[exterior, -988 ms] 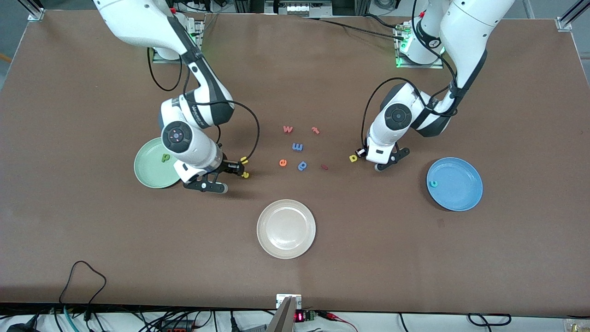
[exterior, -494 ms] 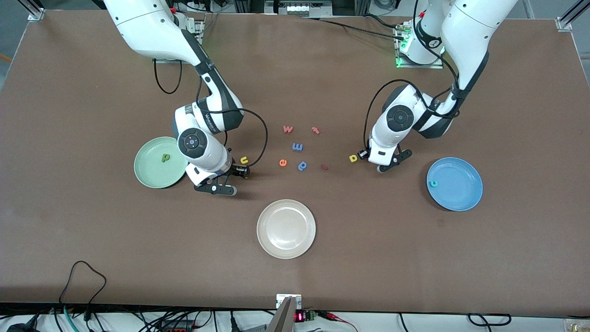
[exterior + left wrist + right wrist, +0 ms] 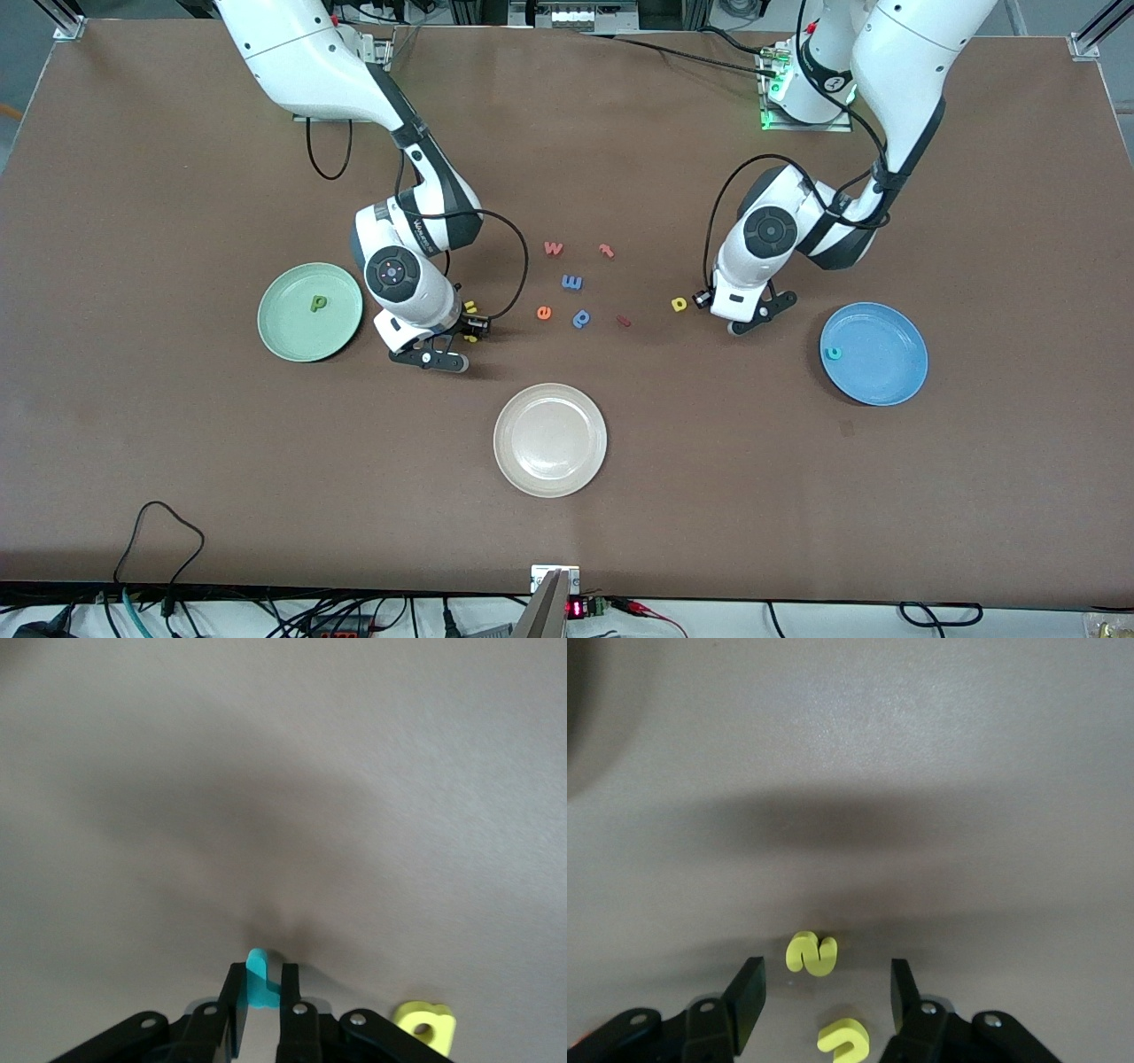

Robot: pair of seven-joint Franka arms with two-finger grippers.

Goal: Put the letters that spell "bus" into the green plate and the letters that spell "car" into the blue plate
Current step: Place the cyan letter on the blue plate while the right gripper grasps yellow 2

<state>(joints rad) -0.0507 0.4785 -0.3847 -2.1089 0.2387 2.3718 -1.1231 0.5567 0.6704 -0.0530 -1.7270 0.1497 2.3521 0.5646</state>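
Beside the yellow "a" (image 3: 679,304): my left end effector (image 3: 264,999) clamps the teal "r" (image 3: 258,985).
Right end effector (image 3: 822,992), released, straddles "s" (image 3: 811,954) and "u" (image 3: 843,1041) on the tabletop (image 3: 177,443).

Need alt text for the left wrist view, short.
The left gripper is shut on a small teal foam letter just above the brown table. A small yellow foam letter lies on the table beside it.

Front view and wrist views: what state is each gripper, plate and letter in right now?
left gripper: shut on the teal r.
right gripper: open, astride the yellow u, yellow s just ahead.
green plate: holds the green p.
blue plate: holds the teal c.
yellow a: loose, on no plate.
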